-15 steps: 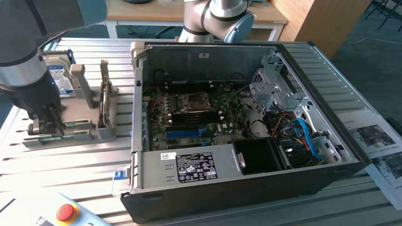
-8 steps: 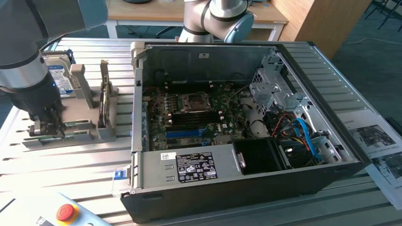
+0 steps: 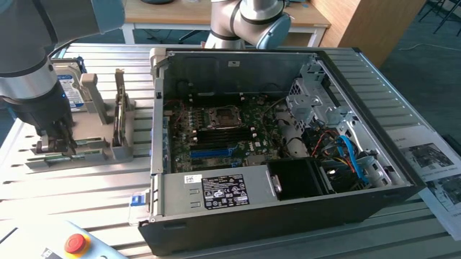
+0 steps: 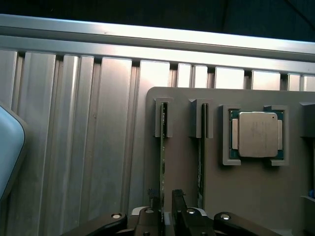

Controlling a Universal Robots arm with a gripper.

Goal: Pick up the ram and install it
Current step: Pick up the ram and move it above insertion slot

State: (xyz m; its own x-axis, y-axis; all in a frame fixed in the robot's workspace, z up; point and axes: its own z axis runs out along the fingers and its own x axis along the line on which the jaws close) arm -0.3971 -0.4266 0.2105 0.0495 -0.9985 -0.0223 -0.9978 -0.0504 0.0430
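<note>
Pick-up step is being carried out: the end effector is being held apart, astride the ram standing edge-up in its holder. Judged: a centred, square clamp is being called for.

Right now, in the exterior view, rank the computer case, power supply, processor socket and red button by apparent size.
1. Computer case.
2. Power supply.
3. Processor socket and red button look alike; button is nearer the camera.
</note>
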